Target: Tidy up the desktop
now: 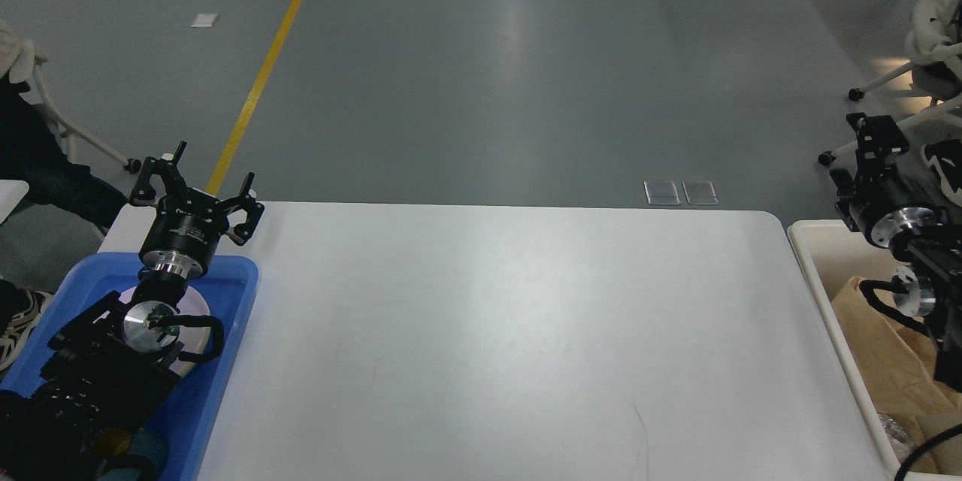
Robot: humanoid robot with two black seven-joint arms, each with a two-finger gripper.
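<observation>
The desktop (526, 338) is seen filling the lower middle of the head view, its long axis laid left to right across the frame and its far edge with rounded corners set toward the grey floor (488, 68). A blue tray (225, 361) is placed on its left end, and a cream-white bin (819, 255) holding brown paper (887, 361) is stood just beside its right end. The left gripper (197, 184) is held above the tray's far edge, fingers spread wide with nothing between them. The right gripper (872, 137) is raised over the bin; whether its jaws are parted cannot be told.
</observation>
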